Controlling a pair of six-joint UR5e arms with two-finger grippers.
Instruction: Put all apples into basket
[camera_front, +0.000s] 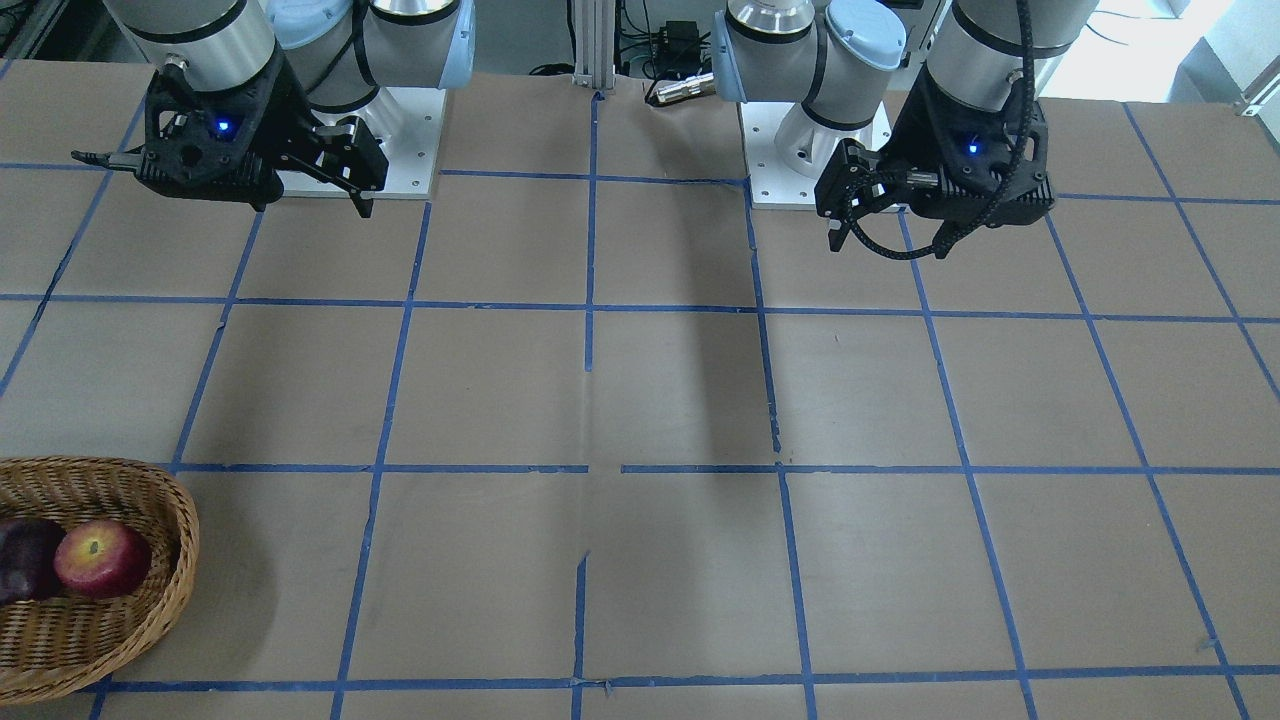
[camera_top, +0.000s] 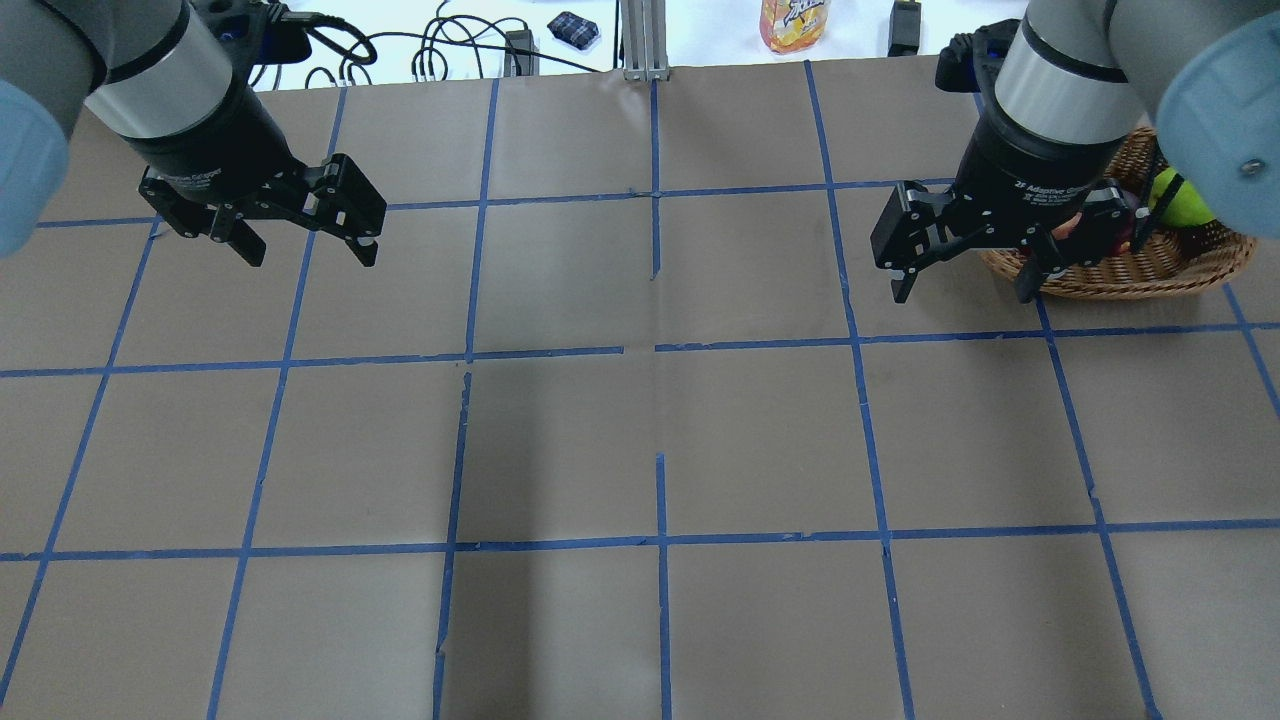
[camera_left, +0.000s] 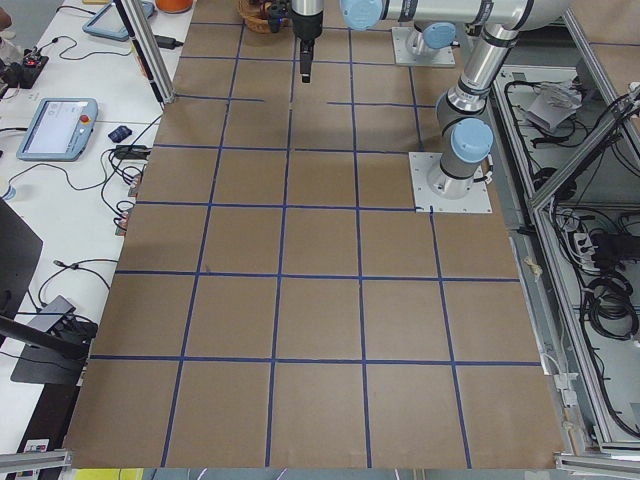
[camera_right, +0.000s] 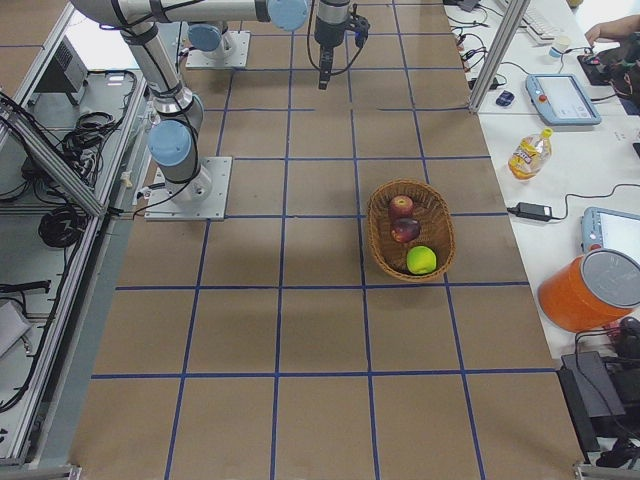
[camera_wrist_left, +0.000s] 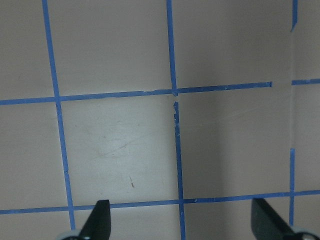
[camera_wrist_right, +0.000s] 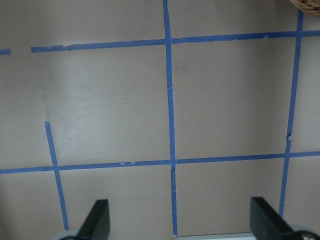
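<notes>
The wicker basket (camera_front: 186, 560) stands at the table's edge on my right side and holds all three apples. In the exterior right view the basket (camera_right: 373, 236) holds the red apple (camera_right: 401, 206), the maroon apple (camera_right: 405, 230) and the green apple (camera_right: 421, 260). The front view shows the red apple (camera_front: 102, 558) and the maroon apple (camera_front: 25, 562). The overhead view shows the green apple (camera_top: 1185, 200). My right gripper (camera_top: 960, 290) is open and empty, raised beside the basket (camera_top: 1150, 285). My left gripper (camera_top: 310, 255) is open and empty, far from it.
Brown table paper with a blue tape grid (camera_top: 655, 350). A bottle (camera_top: 793, 22) and cables lie beyond the far edge. The basket rim (camera_wrist_right: 307, 4) shows in the corner of the right wrist view. Both wrist views show bare table between the fingers.
</notes>
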